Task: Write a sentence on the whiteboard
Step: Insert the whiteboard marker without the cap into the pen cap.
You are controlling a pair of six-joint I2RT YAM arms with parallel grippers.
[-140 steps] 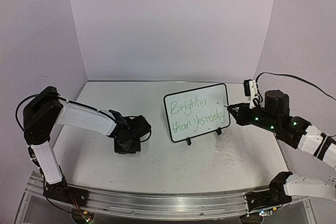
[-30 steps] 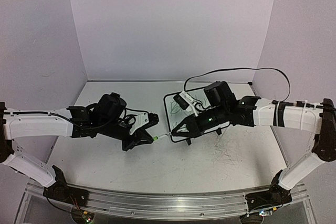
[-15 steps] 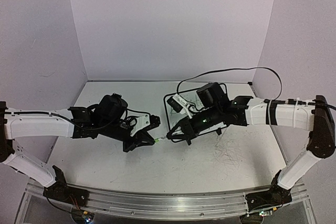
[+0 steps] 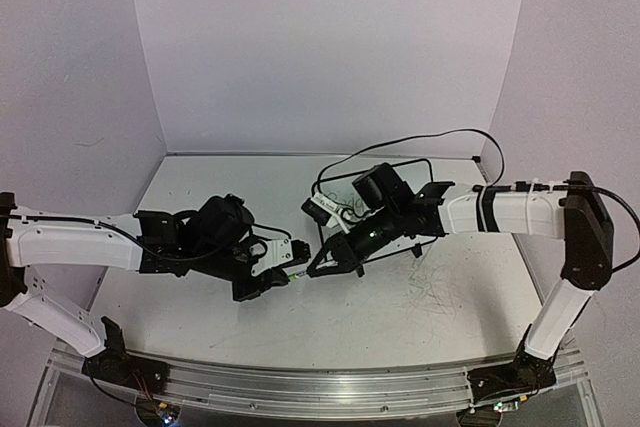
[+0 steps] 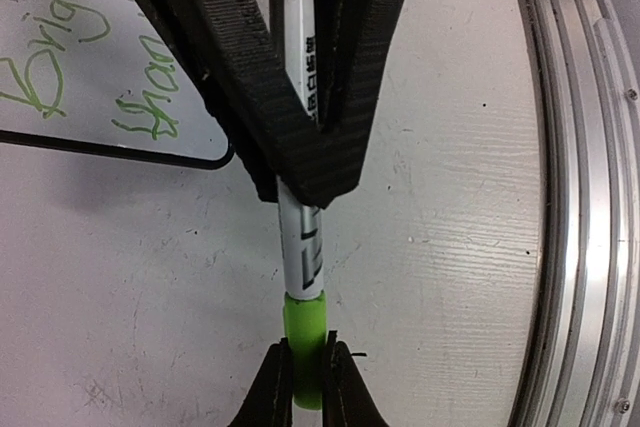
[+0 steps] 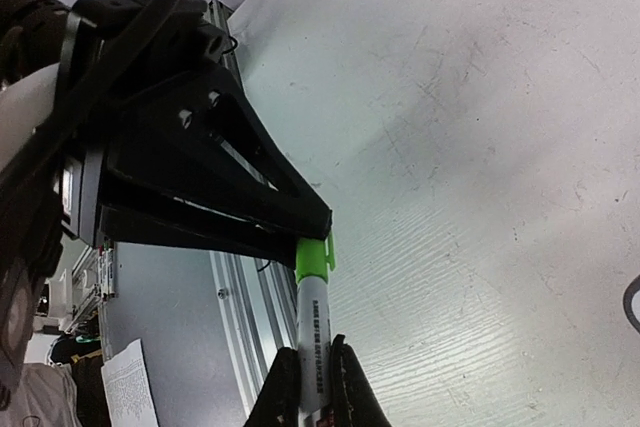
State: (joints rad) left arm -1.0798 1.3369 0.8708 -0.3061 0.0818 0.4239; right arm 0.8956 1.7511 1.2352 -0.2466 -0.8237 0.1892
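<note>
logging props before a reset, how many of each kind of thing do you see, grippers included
whiteboard: 1
marker (green cap): 1
grippers: 2 (left gripper, right gripper)
total: 4

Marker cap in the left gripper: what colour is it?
Bright green cap; clearest in the left wrist view.

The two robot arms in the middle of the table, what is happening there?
The right gripper is shut on the white barrel of a marker pen, and the left gripper pinches its bright green cap, which sits on the barrel's end. Behind them, the small black-framed whiteboard already carries the light-green handwritten sentence.
</note>
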